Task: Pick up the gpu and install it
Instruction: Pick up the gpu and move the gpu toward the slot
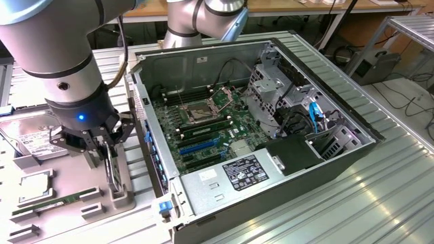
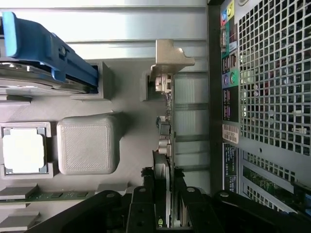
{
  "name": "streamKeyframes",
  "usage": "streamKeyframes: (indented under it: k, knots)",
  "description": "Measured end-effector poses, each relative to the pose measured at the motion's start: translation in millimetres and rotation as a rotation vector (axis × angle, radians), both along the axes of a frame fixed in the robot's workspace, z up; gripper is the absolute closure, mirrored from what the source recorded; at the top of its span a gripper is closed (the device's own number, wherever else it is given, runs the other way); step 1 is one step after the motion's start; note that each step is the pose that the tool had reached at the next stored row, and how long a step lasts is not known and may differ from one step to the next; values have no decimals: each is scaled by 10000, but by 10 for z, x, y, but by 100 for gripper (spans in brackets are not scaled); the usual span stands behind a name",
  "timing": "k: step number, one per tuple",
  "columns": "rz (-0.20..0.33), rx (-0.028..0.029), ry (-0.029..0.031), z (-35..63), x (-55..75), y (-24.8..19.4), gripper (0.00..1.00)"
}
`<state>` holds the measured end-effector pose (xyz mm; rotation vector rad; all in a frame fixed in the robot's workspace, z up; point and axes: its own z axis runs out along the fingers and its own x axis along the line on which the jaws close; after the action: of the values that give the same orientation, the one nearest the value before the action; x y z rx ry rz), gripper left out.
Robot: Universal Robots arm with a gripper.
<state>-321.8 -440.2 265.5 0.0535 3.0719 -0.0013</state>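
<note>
The gpu (image 1: pixel 115 175) stands on edge in a grey holder (image 1: pixel 125 199) just outside the open PC case (image 1: pixel 339 157), at the exterior view's left. In the wrist view the gpu (image 2: pixel 165 138) shows edge-on, with its silver bracket (image 2: pixel 171 57) at the far end. My gripper (image 1: pixel 109 152) is lowered onto it, one black finger on each side, and the pads look pressed against the card. My gripper (image 2: pixel 165 211) is thus shut on the gpu, which still sits in the holder. Blue expansion slots (image 1: pixel 200 145) lie bare on the motherboard inside the case.
On the grey parts tray lie a silver hard drive (image 1: pixel 34 140) in a blue carrier (image 2: pixel 43 48), a CPU (image 1: pixel 34 185) and a green RAM stick (image 1: pixel 54 203). The case's perforated rear wall (image 2: pixel 272 87) runs close beside the gpu. Cables and drive cages crowd the case's right side.
</note>
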Motion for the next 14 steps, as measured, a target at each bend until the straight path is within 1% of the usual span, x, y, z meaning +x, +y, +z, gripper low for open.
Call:
streamKeyframes:
  k: [5, 10, 11, 13, 14]
  knots:
    - [73, 0, 24, 144, 0, 0, 74]
    - [164, 5, 86, 429, 1, 0, 74]
    - [181, 7, 97, 504, 1, 0, 74]
    - [206, 11, 100, 654, 4, 0, 74]
    - [213, 12, 102, 706, 7, -2, 74]
